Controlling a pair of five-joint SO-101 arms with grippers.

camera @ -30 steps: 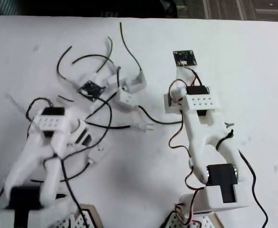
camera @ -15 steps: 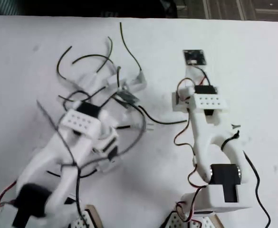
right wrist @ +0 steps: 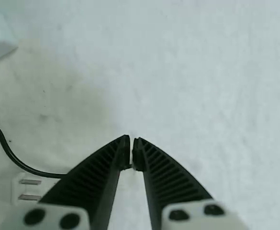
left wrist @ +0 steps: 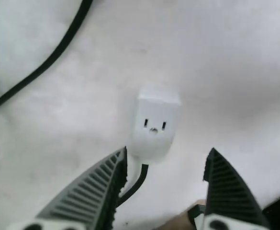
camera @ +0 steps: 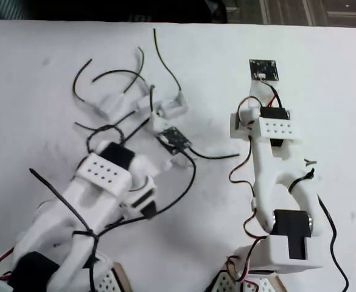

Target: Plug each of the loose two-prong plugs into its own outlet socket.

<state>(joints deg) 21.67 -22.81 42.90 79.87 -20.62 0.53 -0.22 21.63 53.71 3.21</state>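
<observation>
Since the earlier frames the left arm (camera: 98,182) has swung to the right beside the tangle of black cords (camera: 114,74), and the right arm (camera: 272,158) has slid farther out over the white worktop (camera: 330,55).

From above we see white outlet sockets (camera: 168,109) lying among those cords, and a dark strip of room (camera: 165,9) beyond the worktop's far edge.

In the left wrist view, our left hand (left wrist: 167,153) is spread wide. A white socket (left wrist: 154,124) lies on the worktop just ahead of its fingertips, showing two slots and a round hole.

In the right wrist view, the right hand (right wrist: 131,140) is pressed together and holds nothing. A white two-prong plug (right wrist: 27,189) lies on the worktop just beside it.
</observation>
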